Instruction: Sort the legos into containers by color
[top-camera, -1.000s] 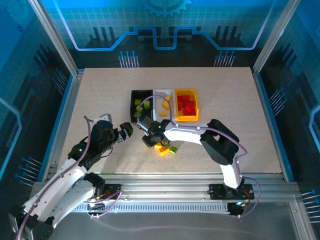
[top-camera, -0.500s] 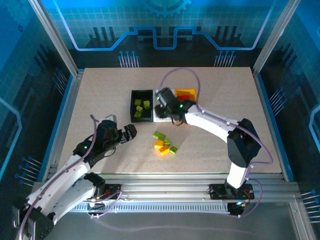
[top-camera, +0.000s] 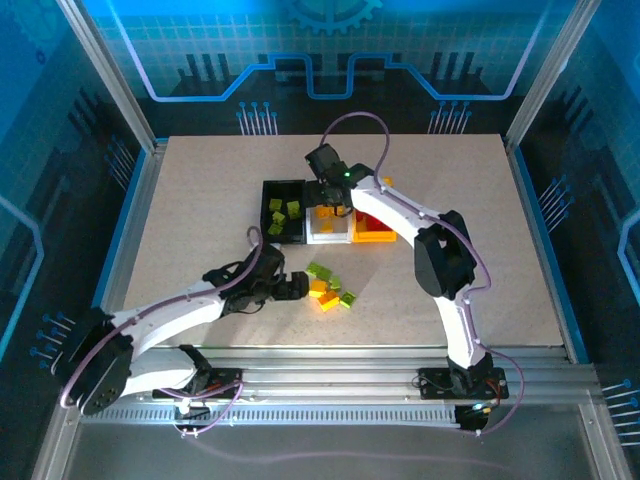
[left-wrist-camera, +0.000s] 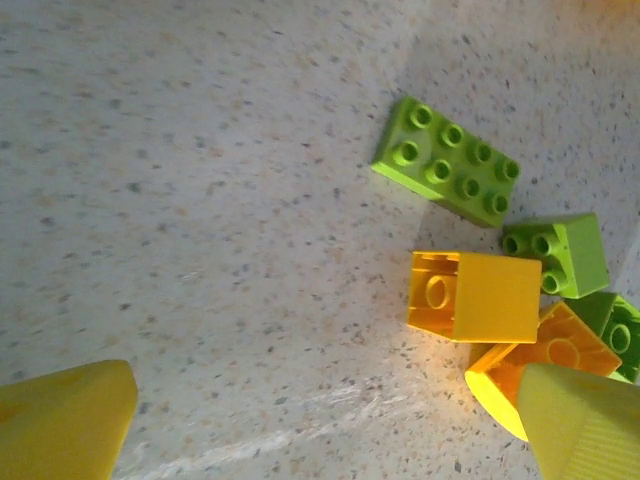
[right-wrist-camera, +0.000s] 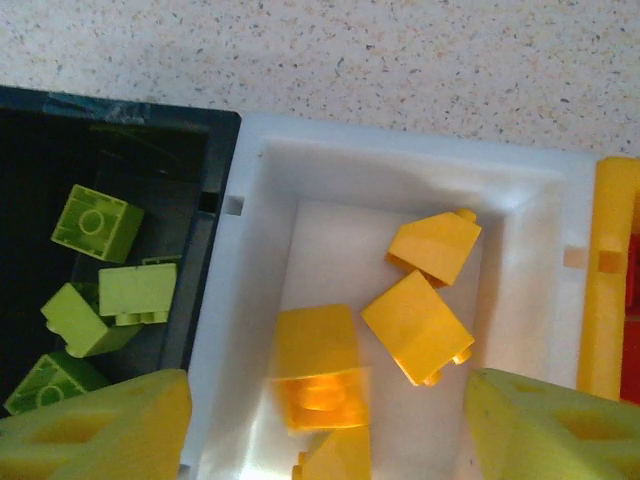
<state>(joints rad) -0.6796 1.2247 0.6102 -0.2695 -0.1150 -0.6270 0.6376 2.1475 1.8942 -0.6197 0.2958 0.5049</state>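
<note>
The right gripper (right-wrist-camera: 325, 405) hangs over the white bin (right-wrist-camera: 250, 290), jaws wide. A blurred yellow brick (right-wrist-camera: 315, 375) lies between its fingers, touching neither. The black bin (right-wrist-camera: 130, 150) flanks one finger and the yellow bin (right-wrist-camera: 605, 300) the other. The left gripper (left-wrist-camera: 310, 390), wide and empty, sits low, with the loose legos (left-wrist-camera: 475, 295) just ahead, toward its right finger.

— Where's my left arm?
— Stretched low from the lower left toward frame centre, with the left gripper (top-camera: 296, 287) spread wide.
— And my right arm?
— Reaching up-frame, elbow bent at centre right, with the right gripper (top-camera: 326, 196) pointing down, jaws parted.
</note>
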